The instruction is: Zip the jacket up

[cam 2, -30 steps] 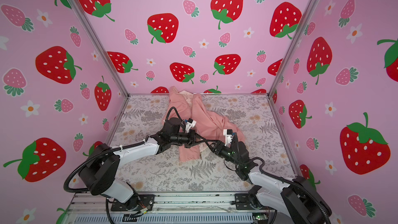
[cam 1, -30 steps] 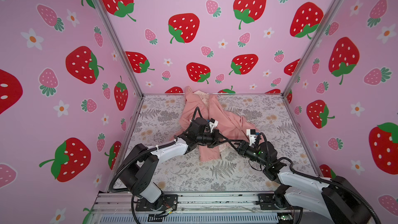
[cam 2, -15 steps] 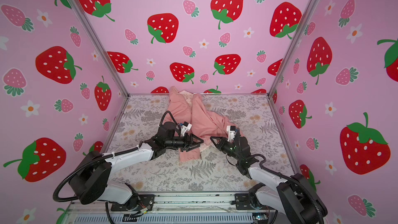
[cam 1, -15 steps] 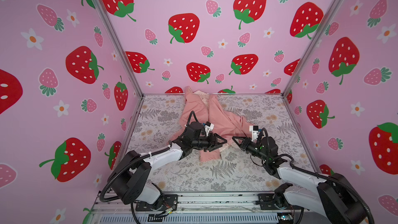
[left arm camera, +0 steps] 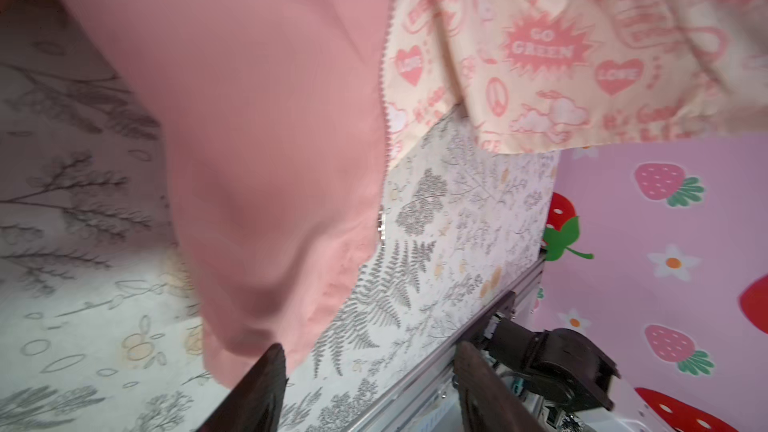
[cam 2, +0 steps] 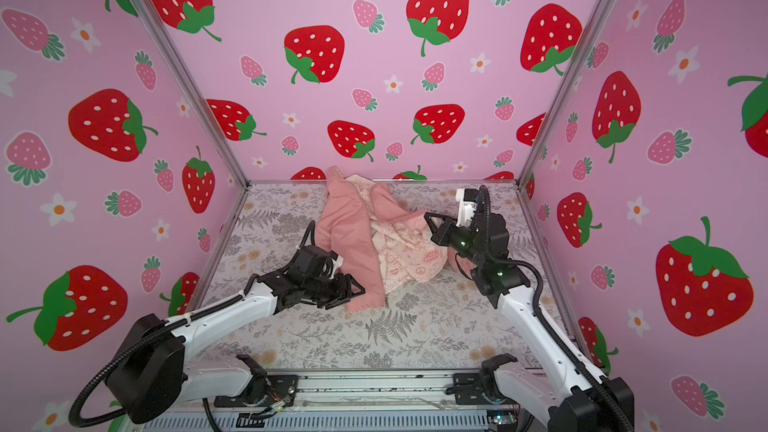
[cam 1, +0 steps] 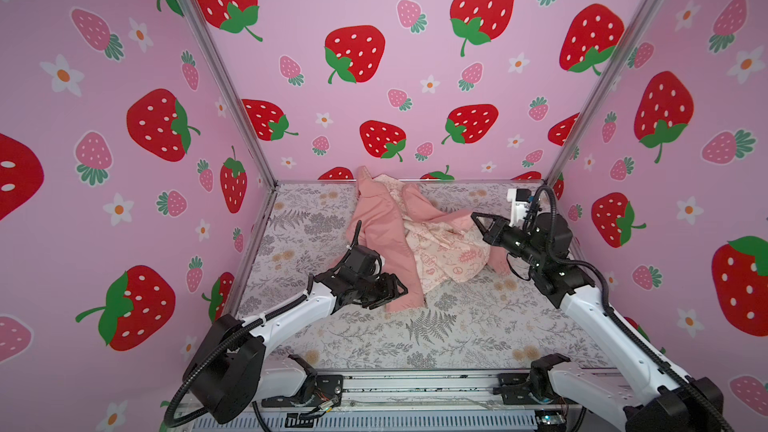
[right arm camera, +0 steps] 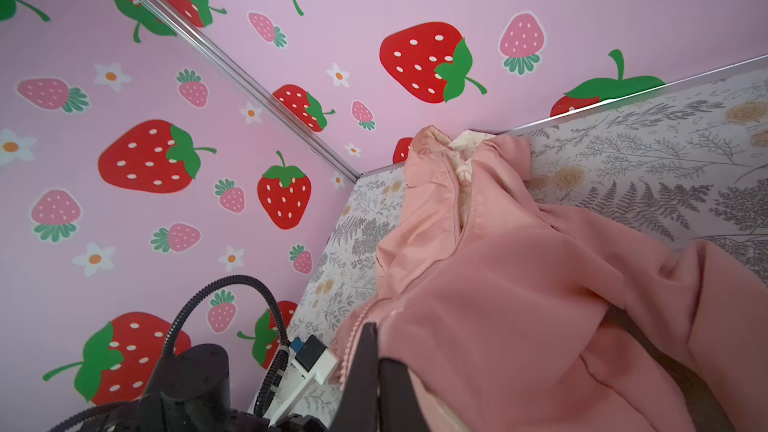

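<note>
Jacket [cam 1: 386,243] was seen spread open on table [cam 1: 457,334], long axis set back wall to front. Left gripper [left arm camera: 368,351] was parted, empty, nearer lower hem, zipper end [left arm camera: 381,228] just ahead of jaws. Right gripper [right arm camera: 376,351] was pinched, apparently on opposite front edge.

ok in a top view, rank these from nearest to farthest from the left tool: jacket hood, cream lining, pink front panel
1. pink front panel, right beside the left tool.
2. cream lining, just right of that panel.
3. jacket hood, far back against the back wall.
</note>
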Available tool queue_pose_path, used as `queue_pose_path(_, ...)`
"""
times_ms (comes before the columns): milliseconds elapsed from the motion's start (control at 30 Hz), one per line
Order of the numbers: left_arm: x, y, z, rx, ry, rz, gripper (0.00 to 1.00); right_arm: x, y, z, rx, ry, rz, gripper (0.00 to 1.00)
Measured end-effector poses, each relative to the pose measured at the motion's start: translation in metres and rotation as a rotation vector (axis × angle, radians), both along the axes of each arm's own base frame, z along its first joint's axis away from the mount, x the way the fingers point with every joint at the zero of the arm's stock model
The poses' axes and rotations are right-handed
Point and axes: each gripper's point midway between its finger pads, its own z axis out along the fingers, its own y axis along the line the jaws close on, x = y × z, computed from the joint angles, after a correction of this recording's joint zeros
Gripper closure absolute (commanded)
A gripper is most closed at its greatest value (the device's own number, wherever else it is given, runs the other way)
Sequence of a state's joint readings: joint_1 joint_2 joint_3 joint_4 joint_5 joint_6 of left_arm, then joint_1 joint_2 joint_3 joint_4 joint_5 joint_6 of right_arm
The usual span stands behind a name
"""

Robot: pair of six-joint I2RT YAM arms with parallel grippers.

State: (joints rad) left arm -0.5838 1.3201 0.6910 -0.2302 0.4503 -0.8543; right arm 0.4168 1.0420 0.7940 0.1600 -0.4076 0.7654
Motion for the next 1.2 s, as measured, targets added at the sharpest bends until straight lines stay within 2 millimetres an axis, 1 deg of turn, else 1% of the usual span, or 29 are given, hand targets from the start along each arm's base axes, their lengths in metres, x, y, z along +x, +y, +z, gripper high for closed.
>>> queue_pose_path(33, -0.001, 0.003, -0.009, 0.023, 0.019, 0.001, 0.33, -0.002, 0.004, -0.018, -0.021, 0.029, 0.013, 1.00)
queue_pose_path(100, -0.001, 0.006, -0.022, 0.060, 0.045, 0.001, 0.33, -0.012, 0.013, -0.068, -0.072, 0.125, 0.048, 1.00)
queue_pose_path(167, -0.002, 0.009, -0.033, 0.088, 0.062, 0.001, 0.34, -0.030, 0.018, -0.129, -0.135, 0.255, 0.085, 1.00)
queue_pose_path(233, -0.001, 0.011, -0.040, 0.107, 0.071, -0.002, 0.37, -0.051, 0.017, -0.175, -0.188, 0.359, 0.108, 1.00)
queue_pose_path(267, -0.002, 0.011, -0.044, 0.117, 0.077, -0.005, 0.42, -0.061, 0.016, -0.192, -0.209, 0.397, 0.116, 1.00)
queue_pose_path(300, -0.001, 0.012, -0.047, 0.126, 0.081, -0.005, 0.47, -0.068, 0.014, -0.203, -0.221, 0.420, 0.118, 1.00)
queue_pose_path(333, -0.001, 0.013, -0.051, 0.136, 0.087, -0.005, 0.57, -0.072, 0.012, -0.210, -0.229, 0.435, 0.116, 1.00)
queue_pose_path(367, -0.001, 0.014, -0.053, 0.142, 0.089, -0.007, 0.66, -0.074, 0.010, -0.214, -0.232, 0.442, 0.111, 1.00)
queue_pose_path(433, 0.000, 0.016, -0.058, 0.154, 0.093, -0.005, 0.80, -0.074, 0.010, -0.216, -0.230, 0.437, 0.105, 1.00)
queue_pose_path(467, 0.001, 0.018, -0.060, 0.161, 0.095, -0.001, 0.87, -0.073, 0.010, -0.215, -0.229, 0.433, 0.100, 0.93)
queue_pose_path(500, 0.002, 0.019, -0.060, 0.164, 0.092, 0.004, 0.90, -0.072, 0.009, -0.215, -0.228, 0.429, 0.096, 0.87)
queue_pose_path(567, 0.006, 0.024, -0.060, 0.170, 0.088, 0.020, 0.98, -0.070, 0.007, -0.216, -0.238, 0.424, 0.081, 0.70)
queue_pose_path(600, 0.008, 0.026, -0.060, 0.169, 0.083, 0.027, 0.98, -0.070, 0.006, -0.217, -0.245, 0.425, 0.075, 0.63)
queue_pose_path(633, 0.010, 0.030, -0.059, 0.168, 0.080, 0.038, 0.98, -0.070, 0.003, -0.219, -0.255, 0.429, 0.062, 0.56)
queue_pose_path(667, 0.013, 0.034, -0.058, 0.166, 0.079, 0.053, 0.98, -0.069, 0.000, -0.220, -0.266, 0.432, 0.046, 0.50)
queue_pose_path(733, 0.016, 0.043, -0.057, 0.164, 0.072, 0.074, 0.98, -0.069, -0.005, -0.217, -0.275, 0.433, 0.016, 0.49)
queue_pose_path(767, 0.017, 0.048, -0.056, 0.165, 0.070, 0.086, 0.96, -0.070, -0.007, -0.213, -0.275, 0.423, 0.004, 0.45)
queue_pose_path(800, 0.018, 0.052, -0.056, 0.165, 0.068, 0.095, 0.96, -0.070, -0.008, -0.208, -0.271, 0.413, -0.007, 0.45)
queue_pose_path(867, 0.019, 0.061, -0.057, 0.166, 0.069, 0.116, 0.95, -0.072, -0.006, -0.196, -0.268, 0.377, -0.016, 0.45)
queue_pose_path(900, 0.020, 0.066, -0.058, 0.167, 0.070, 0.124, 0.95, -0.074, -0.001, -0.188, -0.266, 0.355, -0.012, 0.46)
queue_pose_path(933, 0.020, 0.070, -0.059, 0.166, 0.076, 0.132, 0.95, -0.077, 0.005, -0.181, -0.264, 0.339, 0.001, 0.46)
queue_pose_path(1000, 0.022, 0.077, -0.060, 0.166, 0.084, 0.147, 0.87, -0.082, 0.022, -0.167, -0.255, 0.306, 0.040, 0.47)
queue_pose_path(1067, 0.024, 0.083, -0.060, 0.168, 0.084, 0.155, 0.79, -0.088, 0.043, -0.157, -0.249, 0.286, 0.094, 0.47)
queue_pose_path(1133, 0.024, 0.087, -0.061, 0.174, 0.089, 0.158, 0.72, -0.092, 0.068, -0.156, -0.257, 0.285, 0.151, 0.47)
queue_pose_path(1200, 0.022, 0.091, -0.061, 0.179, 0.096, 0.159, 0.70, -0.098, 0.096, -0.162, -0.276, 0.298, 0.216, 0.47)
